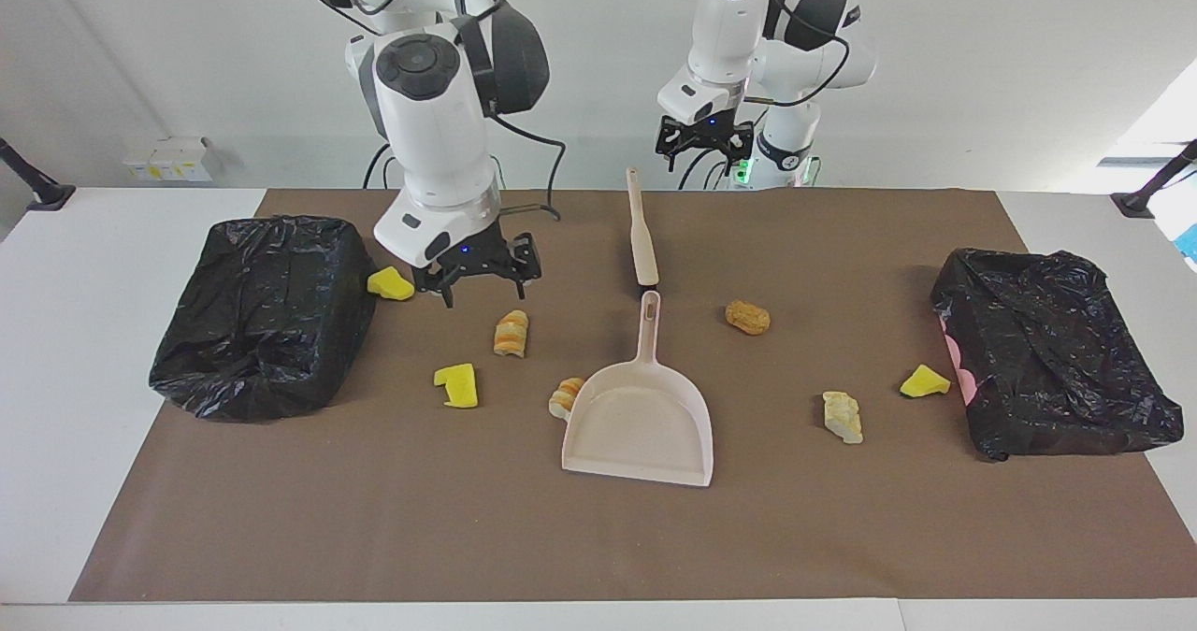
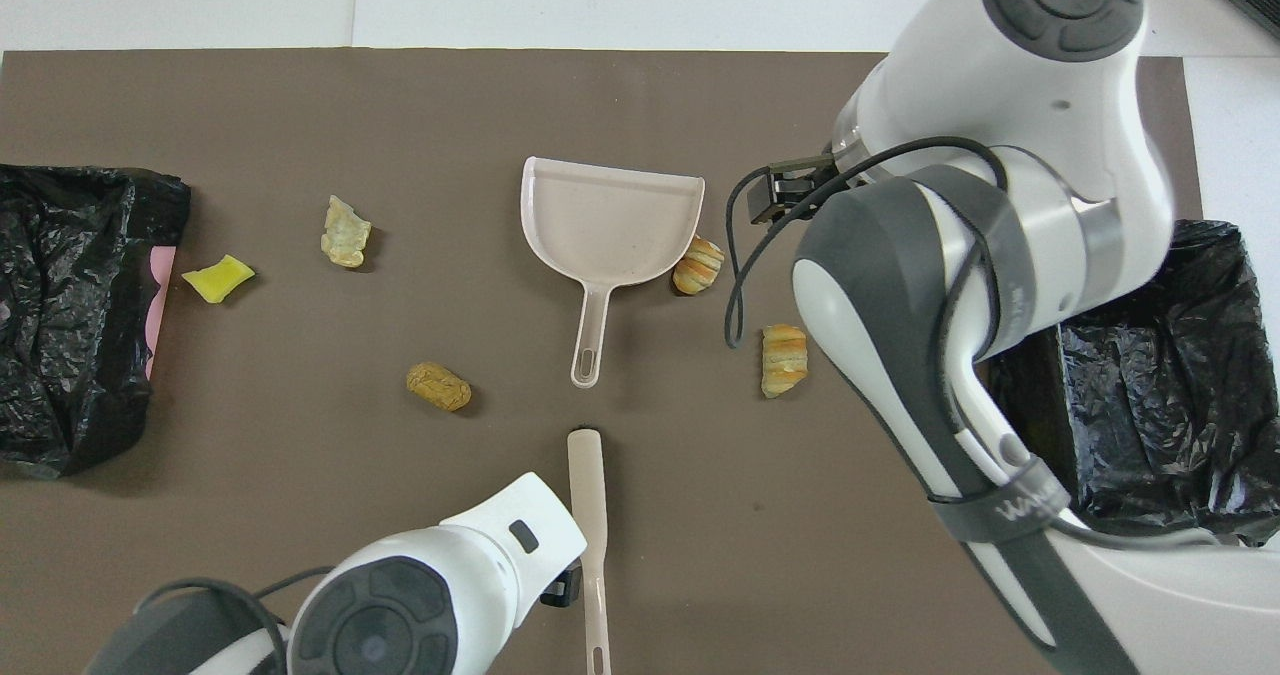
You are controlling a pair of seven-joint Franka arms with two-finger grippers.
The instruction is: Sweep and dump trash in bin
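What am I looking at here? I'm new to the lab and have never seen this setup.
Two white robot arms work at one table, photographed from across it and from above the robots. On the brown mat lie a beige dustpan, a beige brush and scattered trash, such as a brown nugget and a striped bread piece. A black-lined bin sits at each end. The right gripper hangs open above the mat near that bread piece. The left gripper hangs open near the brush handle's tip. Neither holds anything.
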